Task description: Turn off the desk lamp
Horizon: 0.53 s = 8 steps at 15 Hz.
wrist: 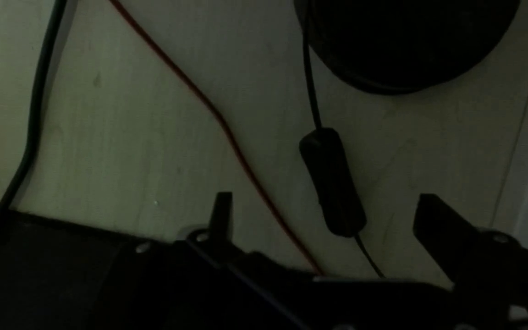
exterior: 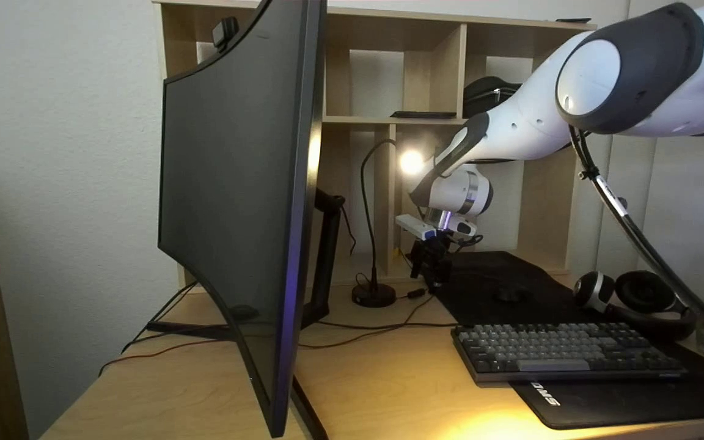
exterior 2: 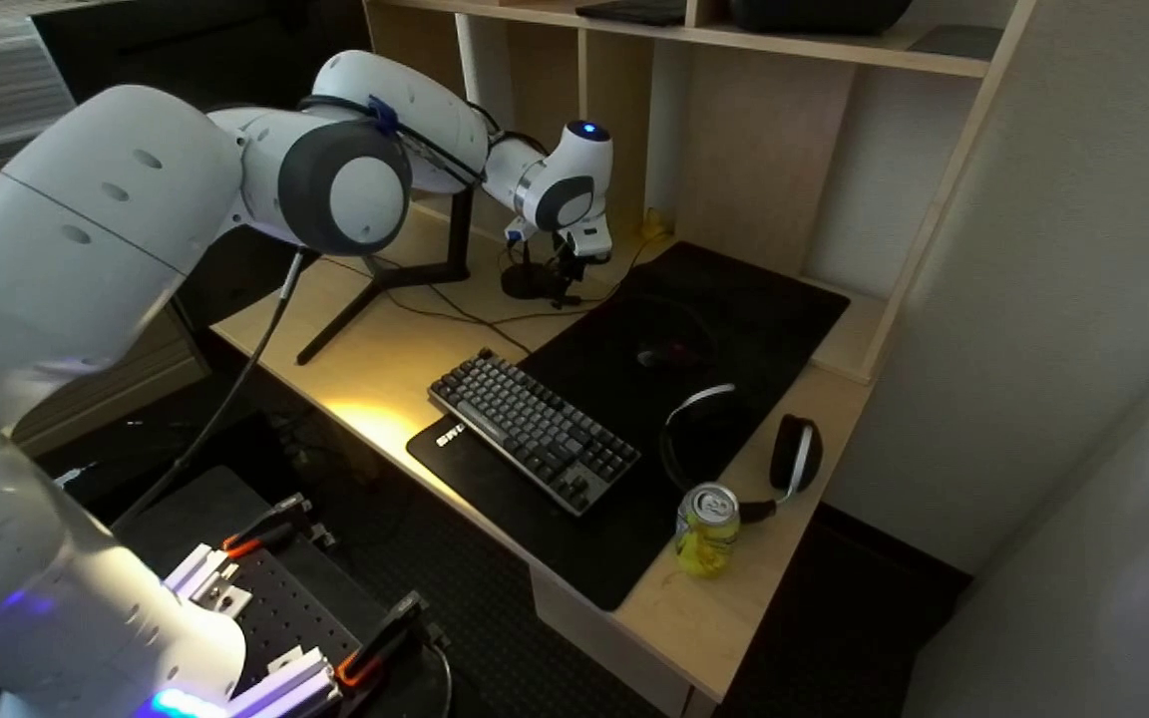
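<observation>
The desk lamp stands left of my gripper in an exterior view, with a thin dark gooseneck, round black base and a glowing bulb. Its base also shows in an exterior view and at the top of the wrist view. A black inline switch on a thin cord from the base lies on the desk; it also shows in an exterior view. My gripper is open and empty, pointing down, its fingers apart on either side of the switch's lower end in the wrist view. Contact with the desk cannot be told.
A large curved monitor stands left of the lamp. A red cable runs between the fingers in the wrist view. A keyboard, headphones and a can are on the desk. A wooden shelf stands behind.
</observation>
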Tool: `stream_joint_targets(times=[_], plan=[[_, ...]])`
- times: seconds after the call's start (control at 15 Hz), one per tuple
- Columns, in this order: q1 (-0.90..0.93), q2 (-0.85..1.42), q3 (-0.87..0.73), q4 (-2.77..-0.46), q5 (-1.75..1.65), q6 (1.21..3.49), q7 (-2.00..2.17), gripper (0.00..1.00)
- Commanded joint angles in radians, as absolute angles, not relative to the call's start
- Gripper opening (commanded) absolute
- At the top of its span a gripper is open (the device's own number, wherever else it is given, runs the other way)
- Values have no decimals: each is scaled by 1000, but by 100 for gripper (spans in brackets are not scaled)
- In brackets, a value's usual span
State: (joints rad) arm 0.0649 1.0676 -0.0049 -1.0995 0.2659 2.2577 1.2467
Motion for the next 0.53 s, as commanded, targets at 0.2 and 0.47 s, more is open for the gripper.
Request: stream_joint_targets(times=[0.2, 0.47], plan=[[83, 1142, -19, -1006, 227, 2228, 1253, 100], [80, 1134, -13, -1027, 223, 2245, 1250, 100]])
